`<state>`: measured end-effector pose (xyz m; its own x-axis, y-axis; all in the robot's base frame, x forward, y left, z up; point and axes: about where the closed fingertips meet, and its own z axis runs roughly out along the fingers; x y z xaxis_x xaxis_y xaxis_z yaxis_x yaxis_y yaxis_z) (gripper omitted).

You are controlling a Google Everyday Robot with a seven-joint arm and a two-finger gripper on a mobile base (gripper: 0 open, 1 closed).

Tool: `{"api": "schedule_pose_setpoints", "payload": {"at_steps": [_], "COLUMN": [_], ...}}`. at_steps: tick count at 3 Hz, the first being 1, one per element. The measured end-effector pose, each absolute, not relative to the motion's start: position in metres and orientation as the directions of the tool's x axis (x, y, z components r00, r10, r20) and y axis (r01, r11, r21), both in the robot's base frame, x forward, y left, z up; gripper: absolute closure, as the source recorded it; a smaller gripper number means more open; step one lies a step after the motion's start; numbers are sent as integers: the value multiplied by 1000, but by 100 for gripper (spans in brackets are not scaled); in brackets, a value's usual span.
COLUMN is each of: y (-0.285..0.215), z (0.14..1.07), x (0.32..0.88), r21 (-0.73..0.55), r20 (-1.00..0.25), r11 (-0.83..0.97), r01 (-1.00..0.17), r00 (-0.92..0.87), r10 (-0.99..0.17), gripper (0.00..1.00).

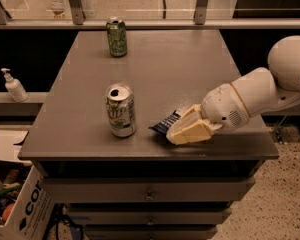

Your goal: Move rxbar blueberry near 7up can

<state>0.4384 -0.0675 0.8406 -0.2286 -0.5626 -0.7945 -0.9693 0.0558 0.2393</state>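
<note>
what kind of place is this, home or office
Likely an office or lab, not a home: grey drawer cabinet, pump bottle on the left ledge, cardboard box of clutter on the floor. The gripper hangs low over the cabinet top, holding the rxbar blueberry near the 7up can.

**Hidden & cut off**

Gripper [176, 135], at front right of table [160, 69], clamps rxbar blueberry [164, 123]. Bar's right end is hidden under it, and wrapper print is too small to read. Arm [290, 64] cut off at right edge. Cardboard box [21, 215], bottom left, cropped w/ partial lettering.
</note>
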Motion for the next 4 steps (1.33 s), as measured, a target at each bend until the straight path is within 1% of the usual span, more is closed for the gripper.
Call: {"api": "schedule_pose_setpoints", "payload": {"at_steps": [2,3,4], "y": [-10,8,13], "z": [835,834,836], "x": [428,422,421], "r21": [248,255,249], "r20": [-805,-814,-809], "r11": [-44,-79,-79], "r01": [-968,-964,-965], "r00": [-180,-170,-163], "r10": [-566,-556,-564], "gripper": [100,100,81]}}
